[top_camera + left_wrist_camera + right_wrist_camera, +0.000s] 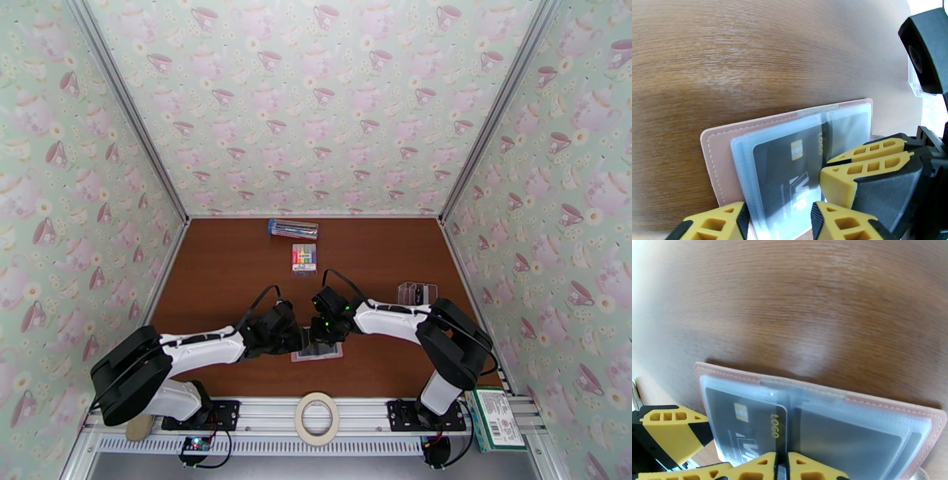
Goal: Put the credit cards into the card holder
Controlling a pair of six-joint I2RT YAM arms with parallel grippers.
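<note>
Black card lies in the open pink wallet, bottom middle of the top view.
Its long side points up from the left gripper, which stands wide around its near end; the right gripper is pinched almost shut at its side.

The top camera sits high behind the arm bases, looking down over the whole desk from far off. The left wrist camera is low and close, looking past the left gripper across the open card holder. The right wrist camera faces that holder from the same side, equally close, over the right gripper. All three views share the holder.
</note>
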